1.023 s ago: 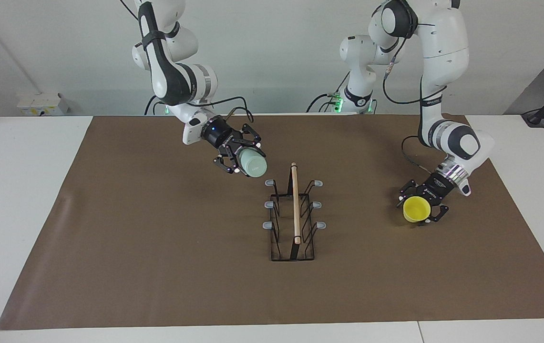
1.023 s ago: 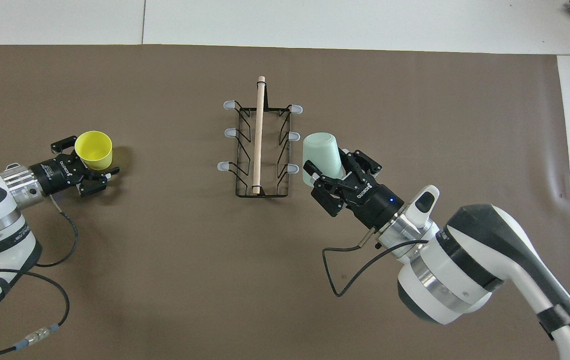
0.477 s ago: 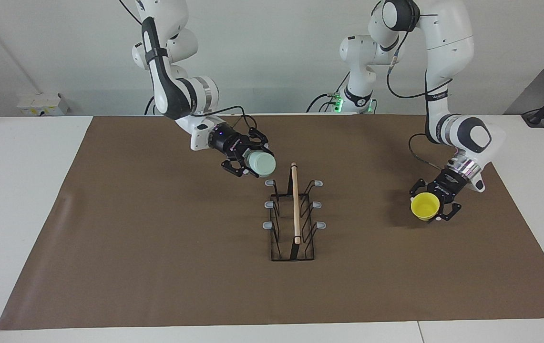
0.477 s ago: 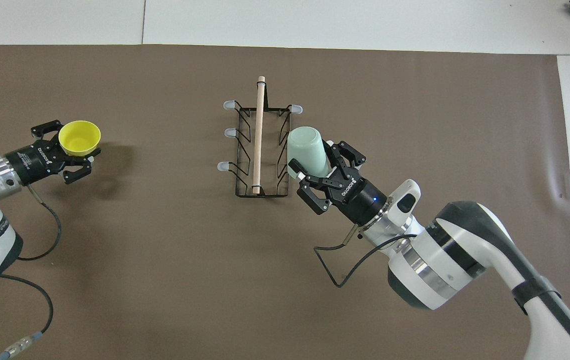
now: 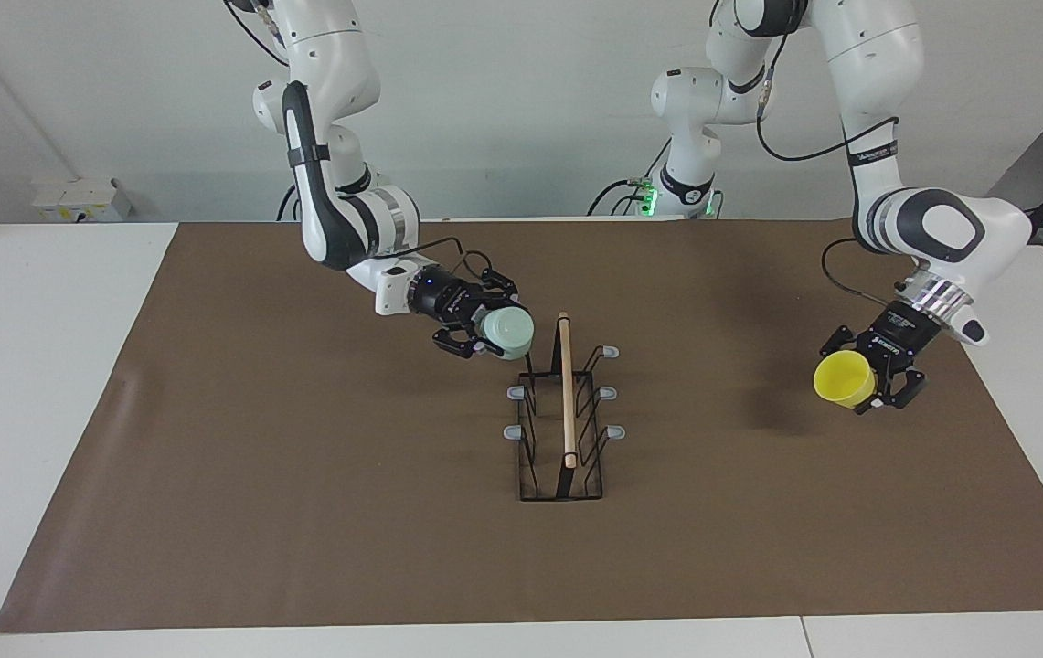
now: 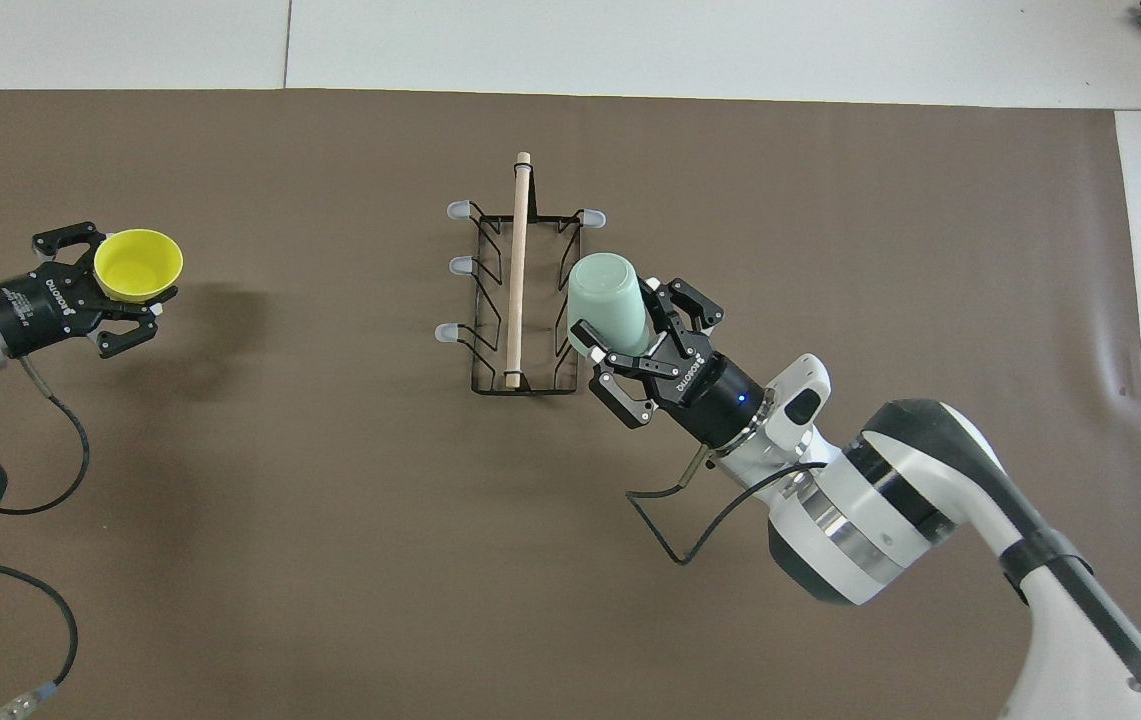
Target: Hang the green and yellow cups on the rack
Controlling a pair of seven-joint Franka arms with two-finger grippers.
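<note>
right tool (image 5: pixel 485 334) pinching green cup (image 5: pixel 509 331), bottom toward rack (image 5: pixel 563 416), right at its upper prong, mid-frame. left tool (image 5: pixel 870 384) pinching yellow cup (image 5: pixel 839 379), aloft at right of frame, well apart from rack. both cups plain, tapered; rack rod running lengthwise, away from robots.

The rack (image 5: pixel 560 416) is standing mid-worktop (image 5: pixel 302 512); one cup (image 5: pixel 510 331) is hanging over its right-arm side, the other cup (image 5: pixel 841 378) toward the left arm's end.

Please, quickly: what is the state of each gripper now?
Left gripper: closed on the yellow cup, raised over the mat.
Right gripper: closed on the green cup, at the rack.
</note>
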